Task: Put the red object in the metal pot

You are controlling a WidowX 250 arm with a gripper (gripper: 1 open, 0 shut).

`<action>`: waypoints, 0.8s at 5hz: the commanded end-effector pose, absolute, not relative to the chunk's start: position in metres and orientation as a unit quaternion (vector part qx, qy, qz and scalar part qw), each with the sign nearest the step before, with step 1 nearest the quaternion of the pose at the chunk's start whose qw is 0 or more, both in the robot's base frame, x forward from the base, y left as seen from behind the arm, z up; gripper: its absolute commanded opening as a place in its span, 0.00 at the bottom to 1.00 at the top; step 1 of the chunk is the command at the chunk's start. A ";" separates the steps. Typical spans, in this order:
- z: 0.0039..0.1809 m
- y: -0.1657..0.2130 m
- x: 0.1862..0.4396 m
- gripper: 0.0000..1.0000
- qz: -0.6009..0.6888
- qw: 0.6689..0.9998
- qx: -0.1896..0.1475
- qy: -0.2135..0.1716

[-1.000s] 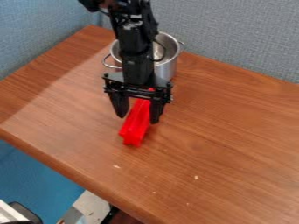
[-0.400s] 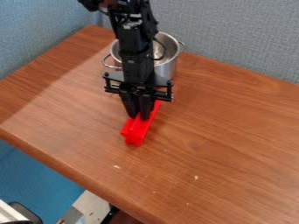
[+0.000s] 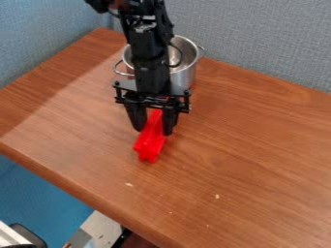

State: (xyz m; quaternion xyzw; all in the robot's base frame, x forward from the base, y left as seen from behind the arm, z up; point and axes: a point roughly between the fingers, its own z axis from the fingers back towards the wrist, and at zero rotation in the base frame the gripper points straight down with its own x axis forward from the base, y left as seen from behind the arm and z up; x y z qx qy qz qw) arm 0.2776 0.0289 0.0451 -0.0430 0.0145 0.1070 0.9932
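The red bar (image 3: 149,145) lies on the wooden table (image 3: 253,150), its length running roughly from one o'clock to seven as the camera sees it, twelve being the far side. Your gripper (image 3: 154,127) is over its far end, the fingers parted to a middling width with red showing between them; I can't tell whether either one touches. The metal pot (image 3: 189,72) stands just beyond, toward twelve to one o'clock and partly behind the arm.

The step in hand looks like getting a sound grip. Centre the fingers across the narrow width, square to the length, and get low enough that the pads meet the sides, not the top edge. A hold nearer the middle should droop less than one on the far end. Close gently, check that the bar doesn't slew, then lift straight up, well above the pot's rim, before heading for twelve.
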 end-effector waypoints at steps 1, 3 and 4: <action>0.052 0.034 0.281 0.00 0.118 0.992 -0.046 -0.001; 0.055 0.032 0.278 1.00 0.119 0.992 -0.052 0.004; 0.053 0.033 0.279 0.00 0.120 0.991 -0.051 0.003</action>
